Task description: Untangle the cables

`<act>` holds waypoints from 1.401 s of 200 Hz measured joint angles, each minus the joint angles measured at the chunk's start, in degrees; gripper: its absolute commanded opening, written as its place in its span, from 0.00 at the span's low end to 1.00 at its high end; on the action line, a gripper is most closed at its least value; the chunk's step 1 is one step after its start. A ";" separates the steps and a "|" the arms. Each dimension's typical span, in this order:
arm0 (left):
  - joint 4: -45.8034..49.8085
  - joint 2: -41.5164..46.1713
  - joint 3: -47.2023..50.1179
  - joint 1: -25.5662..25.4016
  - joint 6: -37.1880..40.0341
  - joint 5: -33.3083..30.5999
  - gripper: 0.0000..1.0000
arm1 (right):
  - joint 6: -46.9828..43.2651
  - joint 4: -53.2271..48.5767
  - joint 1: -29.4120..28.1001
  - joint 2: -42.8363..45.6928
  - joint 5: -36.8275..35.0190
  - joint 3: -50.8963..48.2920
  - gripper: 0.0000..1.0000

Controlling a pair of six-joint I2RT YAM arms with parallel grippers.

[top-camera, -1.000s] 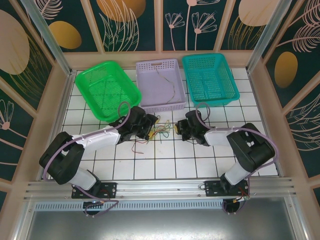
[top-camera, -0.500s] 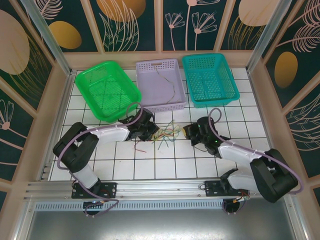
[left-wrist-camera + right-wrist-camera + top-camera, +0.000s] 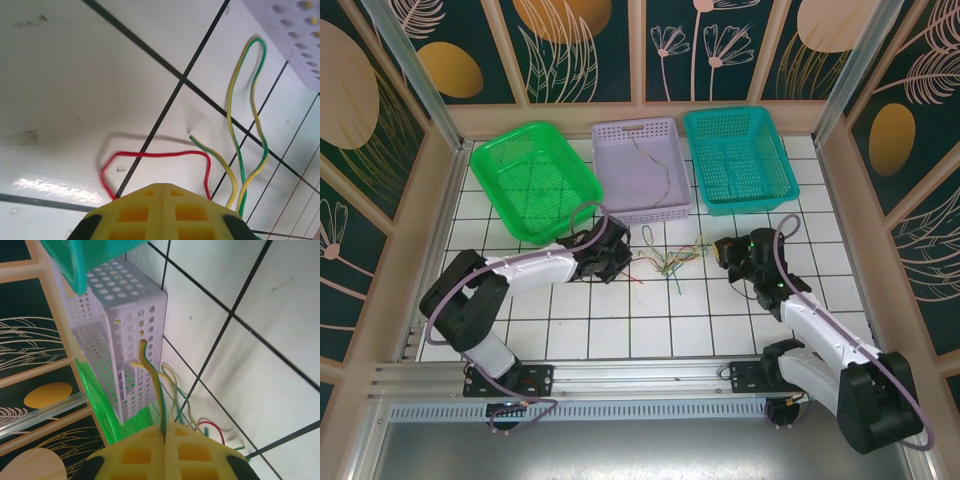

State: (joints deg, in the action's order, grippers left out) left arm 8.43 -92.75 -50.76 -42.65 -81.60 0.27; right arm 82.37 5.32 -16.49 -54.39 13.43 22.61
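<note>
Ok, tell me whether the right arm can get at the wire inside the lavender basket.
Probably not yet: the lavender basket is open-topped and near, but the right tool is shut on a green-yellow wire.

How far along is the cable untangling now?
One thin wire lies in the lavender basket. The right claw is shut on a green-yellow wire; the left claw is shut by a red wire. A tangle lies between them, and the green basket and teal basket hold nothing.
</note>
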 measured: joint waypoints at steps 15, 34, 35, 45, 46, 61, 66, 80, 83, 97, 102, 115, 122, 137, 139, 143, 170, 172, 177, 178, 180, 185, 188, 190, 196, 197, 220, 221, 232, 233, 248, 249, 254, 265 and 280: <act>1.14 2.01 0.20 0.00 0.55 -1.03 0.04 | -1.73 -1.36 2.95 1.20 1.57 0.52 0.00; 1.01 3.80 0.17 0.00 0.85 -0.63 0.38 | -3.37 -1.36 4.76 1.38 3.67 0.79 0.00; 0.94 3.89 0.15 -0.02 1.05 -0.44 0.40 | -3.56 -1.36 4.81 1.36 3.87 0.79 0.00; 0.83 4.22 -0.33 -0.15 0.59 0.74 0.50 | -4.33 -1.31 4.83 1.22 5.22 0.79 0.00; 0.81 4.22 -0.39 -0.15 0.42 0.81 0.51 | -4.37 -1.31 4.83 1.20 5.33 0.79 0.00; 0.07 4.04 -1.88 -0.85 -1.38 2.93 0.57 | -5.46 -1.25 4.83 0.94 7.13 0.79 0.00; -0.90 3.98 -2.32 -1.40 -2.51 3.74 0.58 | -5.81 -1.27 4.83 0.85 7.54 0.79 0.00; -4.15 3.72 -3.13 -3.32 -6.03 5.60 0.61 | -7.13 -1.25 4.83 0.70 8.66 0.79 0.00; -4.96 3.58 -3.28 -3.89 -6.78 6.10 0.61 | -7.37 -1.27 4.83 0.66 8.90 0.79 0.00; -8.04 2.25 -4.46 -6.34 -10.82 7.82 0.60 | -8.52 -1.27 4.83 0.55 9.90 0.79 0.00; -9.05 1.51 -5.16 -7.10 -12.04 8.46 0.58 | -8.63 -1.27 4.83 0.55 10.27 0.79 0.00; -11.15 -0.59 -6.97 -8.83 -14.47 9.88 0.55 | -9.03 -1.25 4.83 0.57 10.82 0.74 0.00; -12.22 -1.86 -8.00 -9.68 -15.78 10.58 0.51 | -9.07 -1.22 4.83 0.57 10.99 0.70 0.00; -12.85 -3.80 -9.81 -10.91 -17.66 11.74 0.43 | -9.03 -1.25 4.83 0.68 11.10 0.44 0.00; -12.85 -3.96 -9.99 -10.99 -17.62 11.78 0.41 | -9.03 -1.27 4.83 0.68 11.10 0.42 0.00; -12.85 -4.31 -10.29 -11.19 -17.79 11.98 0.38 | -9.03 -1.22 4.83 0.70 11.10 0.35 0.00; -12.66 -5.99 -11.19 -11.80 -18.16 12.85 0.30 | -8.98 -1.07 4.83 0.79 11.10 0.15 0.00; -12.59 -6.03 -11.19 -11.80 -18.12 12.85 0.29 | -8.98 -1.07 4.83 0.79 11.08 0.15 0.00; -12.39 -6.27 -11.19 -11.80 -18.14 12.81 0.29 | -8.98 -1.07 4.83 0.79 11.10 0.15 0.00; -12.35 -6.32 -11.19 -11.80 -18.12 12.81 0.28 | -8.98 -1.07 4.83 0.79 11.10 0.15 0.00; -12.26 -6.36 -11.19 -11.80 -18.01 12.83 0.28 | -8.98 -1.07 4.83 0.79 11.10 0.15 0.00; -12.00 -6.54 -11.19 -11.80 -17.90 12.79 0.27 | -8.98 -1.07 4.83 0.79 11.10 0.15 0.00; -11.80 -6.60 -11.21 -11.80 -17.73 12.81 0.27 | -8.98 -1.07 4.83 0.79 11.10 0.15 0.00; -11.67 -6.67 -11.23 -11.78 -17.66 12.79 0.27 | -8.96 -1.07 4.83 0.79 11.10 0.15 0.00; -11.30 -6.86 -11.34 -11.78 -17.46 12.79 0.26 | -8.96 -1.07 4.83 0.79 11.10 0.15 0.00; -11.21 -6.93 -11.39 -11.78 -17.46 12.79 0.26 | -8.96 -1.07 4.83 0.79 11.10 0.15 0.00; -10.14 -8.37 -12.74 -11.78 -16.11 12.74 0.23 | -8.96 -1.09 4.83 0.79 11.06 0.15 0.00; -10.05 -8.44 -12.81 -11.78 -16.09 12.76 0.23 | -8.96 -1.09 4.83 0.79 11.04 0.15 0.00; -9.27 -9.29 -13.97 -11.78 -15.28 12.50 0.19 | -8.94 -1.11 4.94 0.79 10.82 0.15 0.00; -9.18 -9.33 -14.03 -11.78 -15.17 12.50 0.19 | -8.94 -1.11 4.94 0.79 10.78 0.15 0.00; -7.80 -10.01 -15.50 -11.74 -13.53 11.74 0.13 | -8.87 -1.33 5.05 0.98 10.62 0.15 0.00; -7.76 -10.03 -15.56 -11.74 -13.46 11.72 0.13 | -8.87 -1.33 5.05 1.01 10.62 0.15 0.00; -7.30 -10.19 -16.00 -11.74 -12.79 11.43 0.09 | -8.79 -1.33 5.05 1.09 10.62 0.15 0.00; -6.03 -10.40 -16.96 -11.74 -11.82 10.99 0.00 | -8.74 -1.38 5.11 1.40 10.60 0.15 0.00; -3.58 -10.82 -18.78 -11.74 -9.38 10.01 0.00 | -8.79 -1.97 5.16 2.05 10.43 0.26 0.00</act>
State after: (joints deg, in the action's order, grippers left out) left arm 4.84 -103.57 -69.54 -54.39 -90.98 10.28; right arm 73.58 3.36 -11.33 -52.34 23.86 22.87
